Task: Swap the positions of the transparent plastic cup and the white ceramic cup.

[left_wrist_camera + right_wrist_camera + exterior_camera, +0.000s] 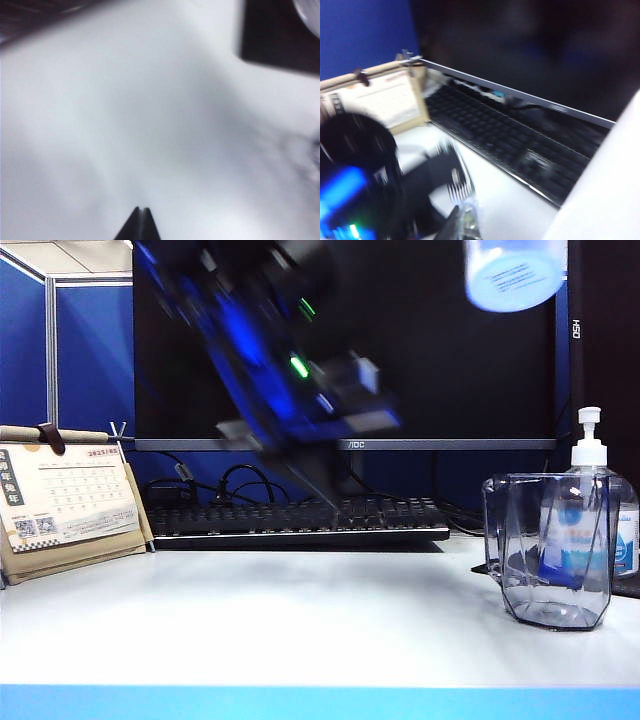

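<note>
White desk (300,630) with a dark monitor (430,390) behind it, black keyboard (290,518) under the monitor, desk calendar (65,502) off to the keyboard's side. Exterior view: the transparent plastic cup (553,552) stands upright on the desk on the far side of the keyboard from the calendar, a pump bottle (598,510) just behind it. White ceramic cup (515,272) is up in the air above the plastic cup, bottom toward camera, grip on it not visible. Left arm (290,370) is a blur above the keyboard. Left wrist view: left gripper (142,209) fingertips pressed together, nothing between them, over bare desk; a dark mat corner (280,40) beyond. Right wrist view: right gripper (462,215) blurred, jaws clenched; white surface (605,195), probably the mug, beside it, contact unclear; keyboard (510,145) and calendar (375,102) beyond.
</note>
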`<act>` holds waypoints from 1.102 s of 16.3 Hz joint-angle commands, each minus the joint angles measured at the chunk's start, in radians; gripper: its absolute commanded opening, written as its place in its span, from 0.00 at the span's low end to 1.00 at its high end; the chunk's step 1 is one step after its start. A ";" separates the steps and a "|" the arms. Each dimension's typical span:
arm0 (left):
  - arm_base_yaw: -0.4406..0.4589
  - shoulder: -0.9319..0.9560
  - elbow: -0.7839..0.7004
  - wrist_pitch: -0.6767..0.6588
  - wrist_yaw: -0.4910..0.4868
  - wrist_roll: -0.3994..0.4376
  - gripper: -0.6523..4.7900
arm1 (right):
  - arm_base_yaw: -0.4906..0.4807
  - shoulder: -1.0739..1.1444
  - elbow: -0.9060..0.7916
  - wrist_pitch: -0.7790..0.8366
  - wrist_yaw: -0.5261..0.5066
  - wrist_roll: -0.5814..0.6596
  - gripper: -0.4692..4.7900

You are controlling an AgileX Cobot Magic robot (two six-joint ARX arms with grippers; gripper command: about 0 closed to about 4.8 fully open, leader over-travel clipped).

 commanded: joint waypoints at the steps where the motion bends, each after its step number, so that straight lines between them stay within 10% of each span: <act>1: 0.034 -0.109 -0.001 -0.145 -0.137 -0.006 0.11 | 0.003 0.057 0.011 0.113 -0.122 0.029 0.08; 8: 0.073 -0.521 -0.012 -0.257 -0.338 -0.005 0.11 | 0.055 0.208 0.011 0.193 -0.269 0.064 0.08; 18: 0.072 -1.188 -0.318 -0.441 -0.334 -0.129 0.11 | 0.272 0.493 0.129 0.317 -0.393 0.065 0.08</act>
